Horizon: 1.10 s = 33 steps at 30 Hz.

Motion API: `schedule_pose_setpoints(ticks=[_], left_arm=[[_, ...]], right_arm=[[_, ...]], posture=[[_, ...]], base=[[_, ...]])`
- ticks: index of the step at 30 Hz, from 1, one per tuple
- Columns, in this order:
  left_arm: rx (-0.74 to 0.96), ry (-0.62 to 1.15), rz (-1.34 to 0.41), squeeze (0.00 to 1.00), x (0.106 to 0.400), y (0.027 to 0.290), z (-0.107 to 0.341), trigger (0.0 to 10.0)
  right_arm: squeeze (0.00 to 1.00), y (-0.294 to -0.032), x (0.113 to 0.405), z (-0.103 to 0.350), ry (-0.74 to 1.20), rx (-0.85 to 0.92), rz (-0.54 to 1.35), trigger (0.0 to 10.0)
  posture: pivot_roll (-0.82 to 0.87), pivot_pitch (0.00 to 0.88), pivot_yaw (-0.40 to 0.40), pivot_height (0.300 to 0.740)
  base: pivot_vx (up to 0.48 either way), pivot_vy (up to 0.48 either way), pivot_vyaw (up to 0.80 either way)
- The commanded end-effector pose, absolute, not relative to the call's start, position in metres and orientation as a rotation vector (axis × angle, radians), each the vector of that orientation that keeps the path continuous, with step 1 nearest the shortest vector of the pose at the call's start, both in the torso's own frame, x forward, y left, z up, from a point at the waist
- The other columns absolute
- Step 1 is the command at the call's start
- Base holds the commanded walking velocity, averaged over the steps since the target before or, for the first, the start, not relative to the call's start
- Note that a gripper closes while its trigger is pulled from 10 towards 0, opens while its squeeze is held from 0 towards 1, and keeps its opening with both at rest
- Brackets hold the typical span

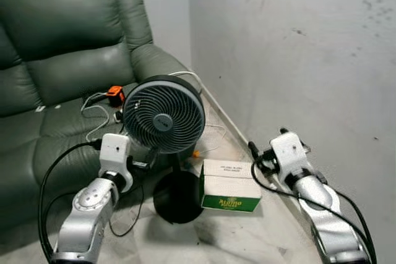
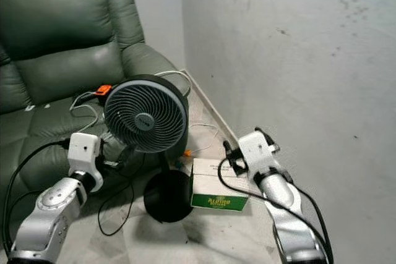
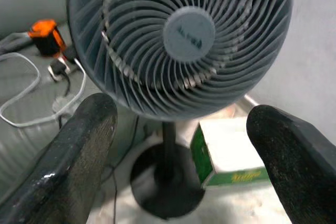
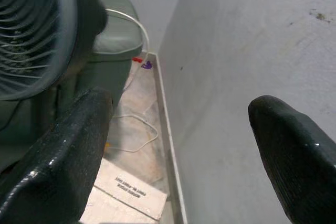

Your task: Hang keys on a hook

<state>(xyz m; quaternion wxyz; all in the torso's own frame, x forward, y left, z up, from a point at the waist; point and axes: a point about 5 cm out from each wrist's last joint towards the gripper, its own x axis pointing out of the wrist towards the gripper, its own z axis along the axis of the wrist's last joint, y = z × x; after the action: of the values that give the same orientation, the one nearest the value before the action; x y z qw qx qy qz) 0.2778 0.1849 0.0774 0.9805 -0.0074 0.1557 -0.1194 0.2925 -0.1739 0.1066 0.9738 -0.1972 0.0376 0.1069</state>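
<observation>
My left gripper (image 3: 181, 114) is open with nothing between its black fingers (image 3: 79, 156). It is held low in front of a grey pedestal fan (image 1: 164, 114) and points at the fan's grille. My right gripper (image 4: 181, 106) is also open and holds nothing. It points along the foot of the bare grey wall (image 1: 297, 60) to my right. Small red and purple bits (image 4: 143, 62) lie on the floor where the wall meets the sofa; what they are is too small to tell.
The fan's black round base (image 1: 178, 197) stands on the floor beside a white and green carton (image 1: 230, 185). A dark green sofa (image 1: 55, 47) fills the left, with an orange plug (image 1: 115, 93) and white cables (image 1: 93, 115) on its seat. A white cord (image 4: 137, 129) trails along the floor.
</observation>
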Motion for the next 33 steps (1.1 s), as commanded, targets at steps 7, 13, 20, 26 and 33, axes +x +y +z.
schedule_pose_setpoints(ticks=[7, 13, 20, 26, 33], left_arm=[[0.005, 0.41, -0.232, 0.0, 0.293, 0.205, 0.056, 10.0], [-0.026, 0.486, -0.121, 0.0, 0.295, 0.22, 0.03, 10.0], [-0.051, 0.607, -0.028, 0.0, 0.278, 0.228, 0.0, 10.0], [-0.059, 0.808, 0.009, 0.0, 0.238, 0.22, -0.044, 10.0], [-0.018, 0.945, 0.022, 0.0, 0.208, 0.216, -0.066, 10.0]], right_arm=[[0.0, -0.193, 0.307, 0.092, 0.136, -0.417, 0.153, 10.0], [0.0, -0.206, 0.307, 0.06, 0.281, -0.39, 0.104, 10.0], [0.0, -0.211, 0.297, 0.028, 0.406, -0.372, 0.082, 10.0], [0.0, -0.22, 0.276, -0.008, 0.594, -0.211, -0.048, 10.0], [0.0, -0.221, 0.249, -0.036, 0.751, -0.235, -0.049, 10.0]], posture=[[0.03, 0.0, 0.035, 0.74], [0.02, 0.0, 0.022, 0.74], [0.02, 0.0, 0.017, 0.74], [0.01, 0.0, 0.025, 0.74], [0.0, 0.0, 0.025, 0.74]], base=[[0.0, 0.0, 0.0], [0.0, 0.0, 0.0], [0.0, 0.0, 0.0], [0.0, 0.0, 0.0], [0.0, 0.0, 0.0]])
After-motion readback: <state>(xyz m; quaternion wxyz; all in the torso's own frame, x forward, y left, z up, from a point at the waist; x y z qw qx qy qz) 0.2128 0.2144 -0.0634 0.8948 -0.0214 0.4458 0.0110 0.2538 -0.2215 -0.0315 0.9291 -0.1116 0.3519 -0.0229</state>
